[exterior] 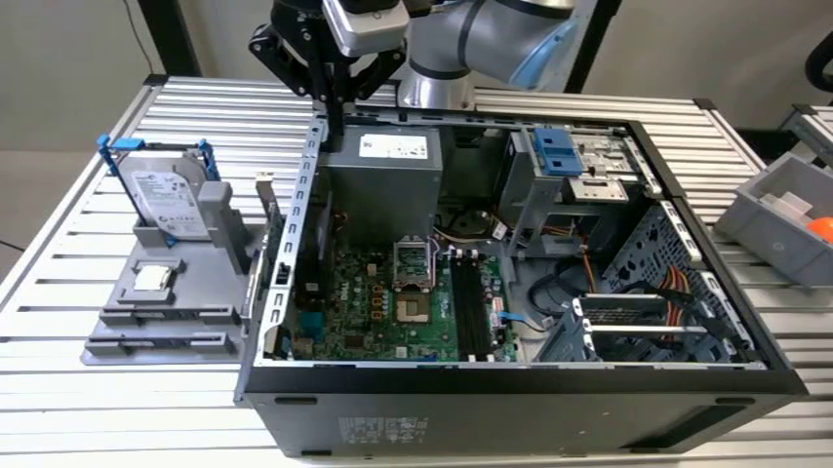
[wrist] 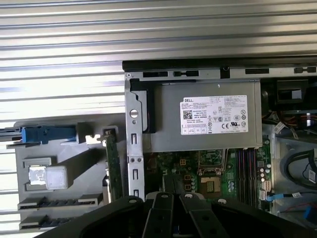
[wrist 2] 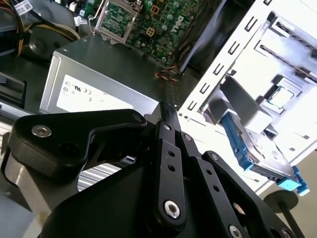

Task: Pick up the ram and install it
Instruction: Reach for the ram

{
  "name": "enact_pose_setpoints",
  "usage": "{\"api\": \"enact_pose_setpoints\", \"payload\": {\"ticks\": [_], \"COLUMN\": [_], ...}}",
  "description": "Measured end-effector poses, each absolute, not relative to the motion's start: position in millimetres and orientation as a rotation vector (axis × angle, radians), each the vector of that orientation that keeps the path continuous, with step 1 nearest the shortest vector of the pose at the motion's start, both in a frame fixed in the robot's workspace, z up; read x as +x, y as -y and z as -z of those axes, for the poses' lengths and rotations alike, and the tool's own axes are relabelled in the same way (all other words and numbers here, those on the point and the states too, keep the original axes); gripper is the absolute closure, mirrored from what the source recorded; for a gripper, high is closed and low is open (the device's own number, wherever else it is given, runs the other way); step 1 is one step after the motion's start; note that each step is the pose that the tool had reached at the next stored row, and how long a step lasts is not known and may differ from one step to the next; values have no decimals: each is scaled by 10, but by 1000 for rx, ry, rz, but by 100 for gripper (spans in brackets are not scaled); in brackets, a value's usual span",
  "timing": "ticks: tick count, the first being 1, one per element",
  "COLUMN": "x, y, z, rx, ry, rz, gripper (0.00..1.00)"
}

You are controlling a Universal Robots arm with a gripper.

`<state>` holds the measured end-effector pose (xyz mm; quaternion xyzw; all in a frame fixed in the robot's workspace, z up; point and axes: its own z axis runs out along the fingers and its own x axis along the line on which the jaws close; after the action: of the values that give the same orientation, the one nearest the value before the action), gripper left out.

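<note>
Closest to the wrist cameras, the black fingers [wrist 2: 168, 130] were pressed together with nothing between them. Beneath lay the slatted metal desk [exterior: 78, 390], carrying the open computer case [exterior: 521, 409]; the fingers hung above its corner beside the gray power supply [exterior: 384, 180]. On the exterior view's left of the case sat a gray fixture [exterior: 156, 327] — it held a blue-framed hard drive [exterior: 170, 200], a green expansion card standing on edge just beside the case wall, untouched, and a small silver chip [exterior: 154, 278].
</note>
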<state>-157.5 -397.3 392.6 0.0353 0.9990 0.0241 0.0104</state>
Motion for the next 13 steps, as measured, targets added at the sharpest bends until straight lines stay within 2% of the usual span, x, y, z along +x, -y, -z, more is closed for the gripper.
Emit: {"api": "enact_pose_setpoints", "payload": {"ticks": [13], "x": [-1699], "y": [3969], "z": [-3926], "rx": [107], "ry": [-3118], "rz": [-75], "gripper": [100]}}
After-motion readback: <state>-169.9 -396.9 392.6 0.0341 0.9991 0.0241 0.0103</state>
